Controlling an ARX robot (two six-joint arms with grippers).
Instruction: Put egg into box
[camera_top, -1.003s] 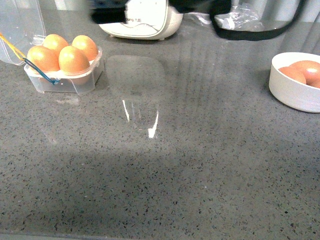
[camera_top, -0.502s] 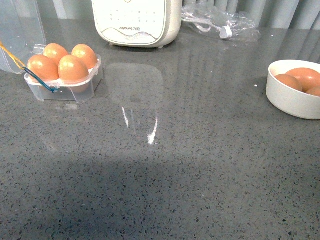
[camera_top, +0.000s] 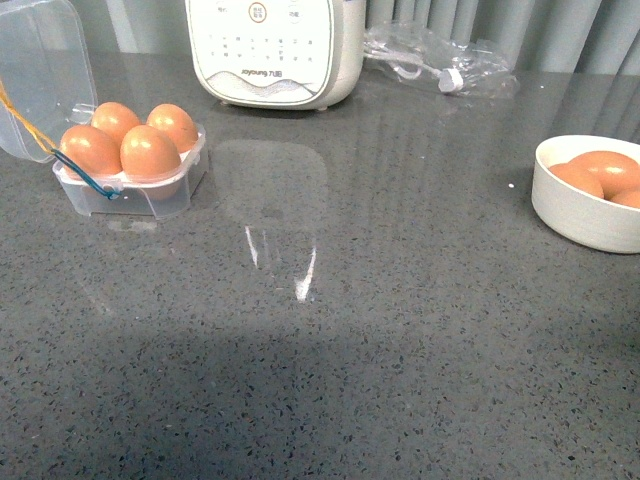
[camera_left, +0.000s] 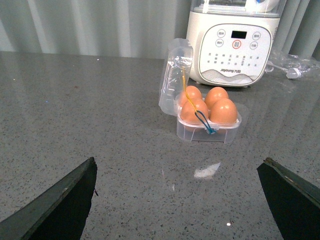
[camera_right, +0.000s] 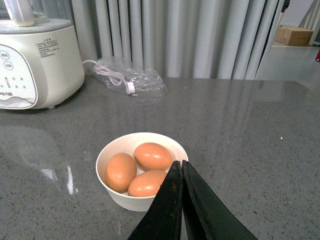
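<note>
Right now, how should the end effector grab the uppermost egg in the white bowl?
Probably from straight above, pinching the egg across its narrow middle. It lies on its side against two other eggs, and the bowl wall blocks any sideways approach.

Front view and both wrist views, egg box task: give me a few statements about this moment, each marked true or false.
1. The box holds four eggs. True.
2. The box's lid is shut. False: it stands open.
3. The white bowl holds three eggs. True.
4. The right gripper grips an egg. False: its fingers are pressed together on nothing.
5. The left gripper is shut. False: its fingers stand wide apart.
</note>
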